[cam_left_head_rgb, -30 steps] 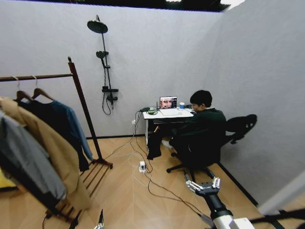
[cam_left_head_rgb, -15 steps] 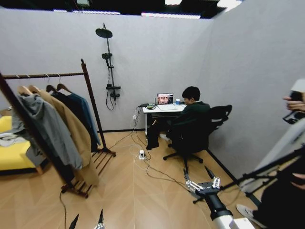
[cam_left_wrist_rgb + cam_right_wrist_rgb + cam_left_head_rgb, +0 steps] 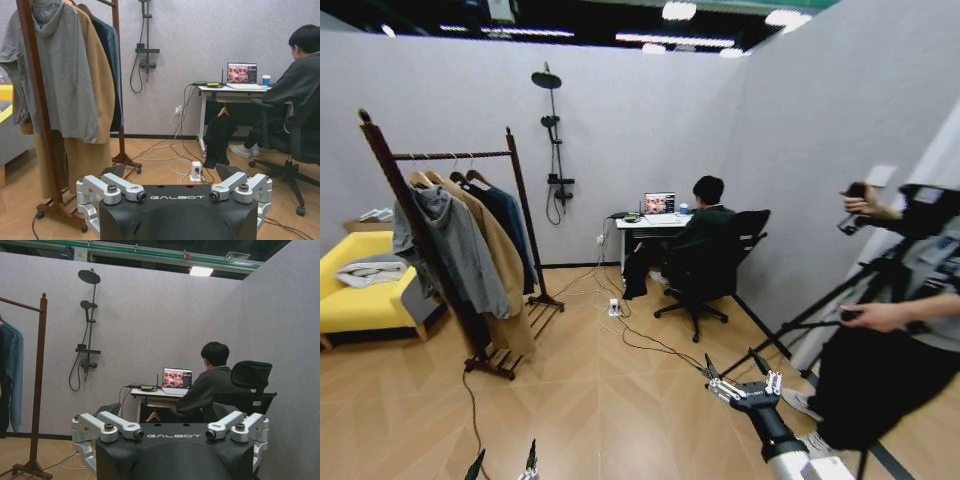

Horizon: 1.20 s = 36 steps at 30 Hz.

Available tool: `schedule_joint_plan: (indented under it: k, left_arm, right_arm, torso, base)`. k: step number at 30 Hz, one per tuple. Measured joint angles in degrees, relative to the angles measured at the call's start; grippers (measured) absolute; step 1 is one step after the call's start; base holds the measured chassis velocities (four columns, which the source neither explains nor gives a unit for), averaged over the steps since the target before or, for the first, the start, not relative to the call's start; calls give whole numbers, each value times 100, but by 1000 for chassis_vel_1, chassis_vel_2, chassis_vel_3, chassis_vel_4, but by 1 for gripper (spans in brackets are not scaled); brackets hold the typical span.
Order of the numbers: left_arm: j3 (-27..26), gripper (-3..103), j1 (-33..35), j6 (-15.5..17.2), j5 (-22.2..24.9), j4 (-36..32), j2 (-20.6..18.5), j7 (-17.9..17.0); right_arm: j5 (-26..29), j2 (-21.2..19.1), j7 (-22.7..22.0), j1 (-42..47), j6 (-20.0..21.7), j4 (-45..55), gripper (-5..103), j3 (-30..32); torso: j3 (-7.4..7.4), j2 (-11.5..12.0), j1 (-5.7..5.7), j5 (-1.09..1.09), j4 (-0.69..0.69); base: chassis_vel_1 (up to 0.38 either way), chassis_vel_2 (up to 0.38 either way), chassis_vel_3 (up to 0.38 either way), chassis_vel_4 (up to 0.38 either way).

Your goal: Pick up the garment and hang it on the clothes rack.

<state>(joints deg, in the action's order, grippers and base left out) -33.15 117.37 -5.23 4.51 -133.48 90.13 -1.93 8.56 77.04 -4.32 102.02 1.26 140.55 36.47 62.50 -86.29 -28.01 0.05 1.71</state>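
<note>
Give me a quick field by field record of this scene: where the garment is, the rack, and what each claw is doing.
garment: dark teal top hanging on the bar, at the end nearest the shower stand
clothes rack: dark wooden rack on the robot's left, also holding a grey hooded jacket and a tan coat
left claw: low at the head view's bottom edge, open, empty
right claw: held out over the floor, open, empty
</note>
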Motion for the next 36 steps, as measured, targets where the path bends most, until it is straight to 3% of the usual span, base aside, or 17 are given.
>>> schedule_joint_plan:
  k: [5, 22, 24, 27, 30, 34, 36]
  left_arm:
    - [-2, 100, -1, 0, 0, 0, 0, -2]
    - [-3, 100, -1, 0, 0, 0, 0, -4]
    - [-3, 100, -1, 0, 0, 0, 0, -4]
    - [-3, 100, -1, 0, 0, 0, 0, -4]
    - [-3, 100, -1, 0, 0, 0, 0, -4]
    - [-3, 100, -1, 0, 0, 1, 0, -4]
    - [-3, 100, -1, 0, 0, 0, 0, -5]
  right_arm:
    - [0, 0, 0, -7, 0, 0, 100, -1]
    - [0, 11, 0, -3, -34, -12, 100, -1]
    - [6, 67, -2, 6, -204, -73, 100, -2]
    - [38, 286, -42, 40, -827, -301, 100, -5]
    - [49, 363, -57, 53, -1045, -380, 100, -6]
    - [96, 702, -121, 106, -2025, -740, 100, -14]
    - [161, 750, -120, 115, -2122, -832, 100, -21]
  torso:
    - [3, 4, -10, -4, -7]
    - [1, 2, -3, -5, -4]
    - [0, 1, -3, -5, -4]
    - [1, 2, -3, -5, -4]
    - [0, 1, -3, -5, -4]
    - [0, 2, -3, -5, -4]
    - [0, 1, -3, -6, -3]
  base:
    - [-48, 25, 79, -29]
    - [-2, 10, 10, -8]
    - [0, 0, 0, 0]
    - [0, 0, 0, 0]
    - [0, 0, 0, 0]
    - [0, 0, 0, 0]
    - [0, 0, 0, 0]
